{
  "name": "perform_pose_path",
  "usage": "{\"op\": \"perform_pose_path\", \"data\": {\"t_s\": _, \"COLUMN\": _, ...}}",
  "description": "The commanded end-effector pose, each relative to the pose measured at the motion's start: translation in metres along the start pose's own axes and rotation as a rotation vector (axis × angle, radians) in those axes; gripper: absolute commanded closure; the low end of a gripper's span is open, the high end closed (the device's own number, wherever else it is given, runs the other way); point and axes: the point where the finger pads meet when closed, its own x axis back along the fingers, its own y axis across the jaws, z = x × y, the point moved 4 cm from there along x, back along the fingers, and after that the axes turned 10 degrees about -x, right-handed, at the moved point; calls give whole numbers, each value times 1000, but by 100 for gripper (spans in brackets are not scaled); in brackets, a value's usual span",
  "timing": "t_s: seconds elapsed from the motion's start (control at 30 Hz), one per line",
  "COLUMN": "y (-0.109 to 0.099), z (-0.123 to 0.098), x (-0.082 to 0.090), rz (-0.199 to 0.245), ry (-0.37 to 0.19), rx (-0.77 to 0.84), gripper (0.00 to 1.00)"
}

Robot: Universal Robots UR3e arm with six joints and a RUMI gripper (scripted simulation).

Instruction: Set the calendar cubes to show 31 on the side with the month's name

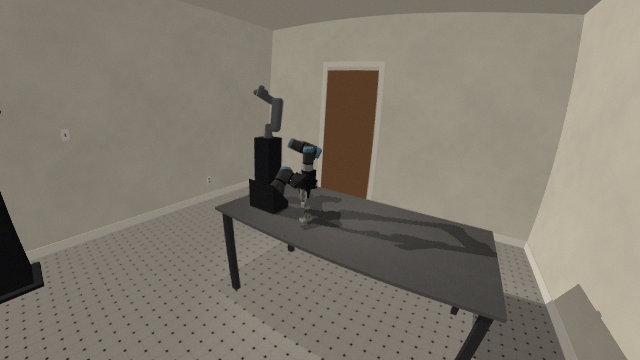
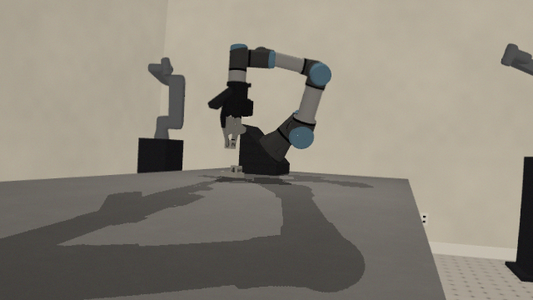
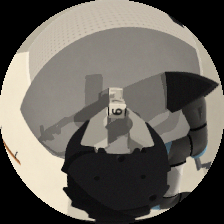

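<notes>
Gripper: the gripper [image 2: 230, 143] points straight down, its fingers clamped narrowly on one number cube [image 3: 117, 107], carried in the air above the table so that it can be turned or set down without scraping the tray.
Held cube: it sits at the very tips of the fingers, so most of its faces show; in the wrist view the face towards the camera carries a digit that reads as a 6 or a 9, I cannot tell which. Judging by that, this face is not one the date 31 needs, which is likely why the cube is lifted.
Tray and second cube: the calendar tray [image 2: 236, 171] rests on the table just below the gripper, close to the arm's base, with the other cube [image 2: 234, 169] in it showing a 4 on the side facing the exterior camera. The month name is too small to read.
Arm: the arm [image 2: 310, 97] folds back over its black pedestal [image 2: 271, 167], keeping the wrist vertical over the tray.
Table: the dark table [image 1: 425, 270] carries the arm's long shadow.
</notes>
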Motion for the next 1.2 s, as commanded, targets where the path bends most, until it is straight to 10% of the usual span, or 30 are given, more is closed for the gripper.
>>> {"op": "perform_pose_path", "data": {"t_s": 0.0, "y": -1, "z": 0, "x": -11, "rz": 3, "ry": 1, "rx": 0, "gripper": 90}}
{"op": "perform_pose_path", "data": {"t_s": 0.53, "y": -1, "z": 0, "x": -50, "rz": 3, "ry": 1, "rx": 0, "gripper": 90}}
{"op": "perform_pose_path", "data": {"t_s": 1.17, "y": -1, "z": 0, "x": -52, "rz": 3, "ry": 1, "rx": 0, "gripper": 90}}
